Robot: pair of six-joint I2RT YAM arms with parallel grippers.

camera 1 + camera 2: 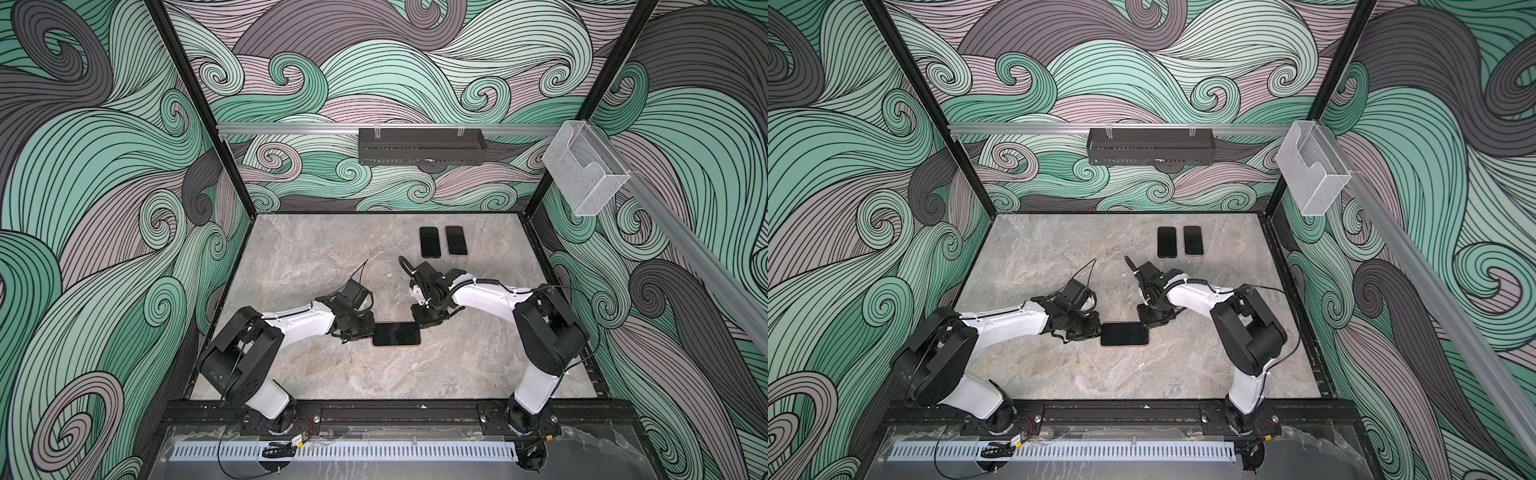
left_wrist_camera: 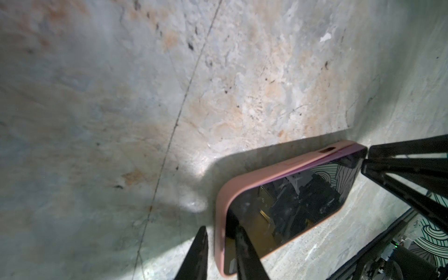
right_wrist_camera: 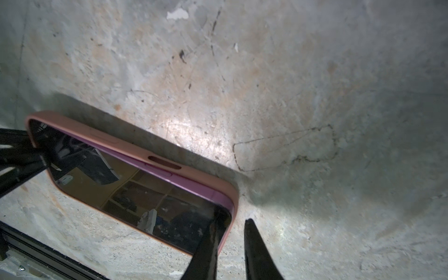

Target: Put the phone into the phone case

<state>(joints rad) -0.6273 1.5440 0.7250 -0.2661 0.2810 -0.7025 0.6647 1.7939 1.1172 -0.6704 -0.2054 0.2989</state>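
1. Nearest us, at 6 o'clock: a slotted grey cable duct runs along the front edge.

2. The phone lies screen up and crosswise on the marble-look table, a little toward 6 o'clock from the table's middle. It sits inside the pink phone case. Along one long side a strip of its purple frame shows above the case's rim.

3. The left gripper is at the phone's 9 o'clock end. Its fingers stand slightly apart and straddle the case's short wall. One is over the screen; the other is outside, with a sliver of table between it and the case.

4. The right gripper is at the phone's 1 o'clock corner. Its fingers are likewise a little apart, one over the glass and one just outside the rim, clamped on nothing. We cannot tell whether either inner finger actually presses on the screen, since the wrist views are too dark there.

5. Two dark handsets lie side by side at 1 o'clock on the table, pointing toward 12.

6. A black tray hangs on the back rail at 12 o'clock.

7. A white wire-mesh holder sits on the side rail at 2 o'clock.
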